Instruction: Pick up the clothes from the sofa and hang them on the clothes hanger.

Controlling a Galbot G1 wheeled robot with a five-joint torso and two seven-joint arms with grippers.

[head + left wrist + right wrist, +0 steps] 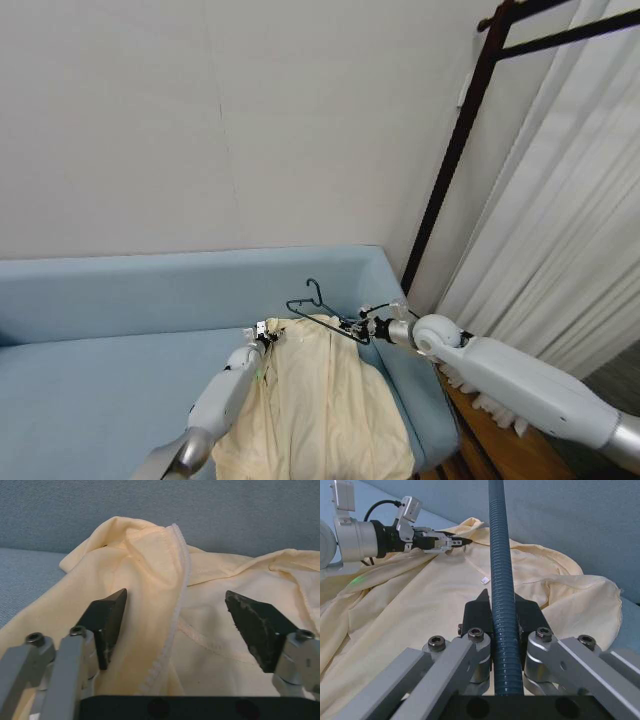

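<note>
While right claw (503, 606) pinches the hanger (496, 540), left claw (176, 600) spread over cream garment (150, 555)

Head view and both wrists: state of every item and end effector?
shirt, crumpled on the sofa, not yet lifted.
hanger, clamped in the right end effector, over the shirt.
left end effector, open, fingers straddling the shirt's collar.
right end effector, shut on the hanger.
rack, upright beside the sofa.

A plain pale wall (250, 120) is filling the background. A dark rack (455, 150) is standing slanted at the right, just beside a white curtain (560, 220) that is hanging down toward the brown wooden floor (500, 455).
</note>
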